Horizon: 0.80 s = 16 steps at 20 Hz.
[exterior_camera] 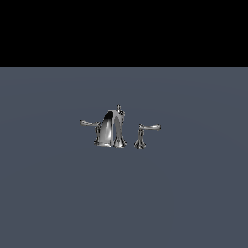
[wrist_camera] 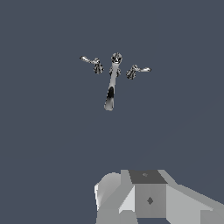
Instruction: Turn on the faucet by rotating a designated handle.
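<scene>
The chrome faucet (exterior_camera: 112, 130) stands small on the flat grey surface, with an arched spout and a top knob. The handle (exterior_camera: 89, 123) is the thin lever on the exterior view's left; its post stands apart from the spout body. The matching lever (exterior_camera: 152, 127) sits on a free-standing pedestal on the exterior view's right. In the wrist view the faucet (wrist_camera: 112, 83) is seen from above, with the handle (wrist_camera: 89, 60) and the other lever (wrist_camera: 141, 70) either side. My gripper (wrist_camera: 133, 199) is far from the faucet, and only its grey body shows. The arm is out of the exterior view.
The grey surface (exterior_camera: 124, 193) spreads around the faucet on all sides. A black band fills the top of the exterior view.
</scene>
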Each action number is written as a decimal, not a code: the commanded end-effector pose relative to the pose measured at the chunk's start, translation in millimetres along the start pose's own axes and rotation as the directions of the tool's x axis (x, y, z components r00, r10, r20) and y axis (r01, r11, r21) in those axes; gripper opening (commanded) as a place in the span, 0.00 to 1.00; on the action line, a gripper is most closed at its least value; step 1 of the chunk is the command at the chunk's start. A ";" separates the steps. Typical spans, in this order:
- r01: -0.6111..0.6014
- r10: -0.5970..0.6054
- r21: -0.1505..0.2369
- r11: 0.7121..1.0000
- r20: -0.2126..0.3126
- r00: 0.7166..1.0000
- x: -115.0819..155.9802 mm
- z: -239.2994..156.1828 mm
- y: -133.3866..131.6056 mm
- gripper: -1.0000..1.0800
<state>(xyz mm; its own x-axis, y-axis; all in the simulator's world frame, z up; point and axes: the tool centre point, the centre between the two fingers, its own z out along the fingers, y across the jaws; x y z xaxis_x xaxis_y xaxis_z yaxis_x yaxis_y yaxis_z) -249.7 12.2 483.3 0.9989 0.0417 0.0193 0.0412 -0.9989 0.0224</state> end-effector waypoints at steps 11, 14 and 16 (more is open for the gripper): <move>0.065 -0.066 -0.039 0.997 -0.013 0.998 1.2 -2.5 -6.0 0.00; 0.063 -0.064 -0.038 0.997 -0.012 0.998 1.2 -2.4 -5.9 0.00; 0.059 -0.060 -0.033 0.998 -0.012 0.998 2.4 -1.9 -6.3 0.00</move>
<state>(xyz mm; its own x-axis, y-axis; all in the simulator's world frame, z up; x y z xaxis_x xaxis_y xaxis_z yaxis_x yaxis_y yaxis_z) -248.3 18.4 485.5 0.9942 0.1034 0.0301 0.1015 -0.9931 0.0591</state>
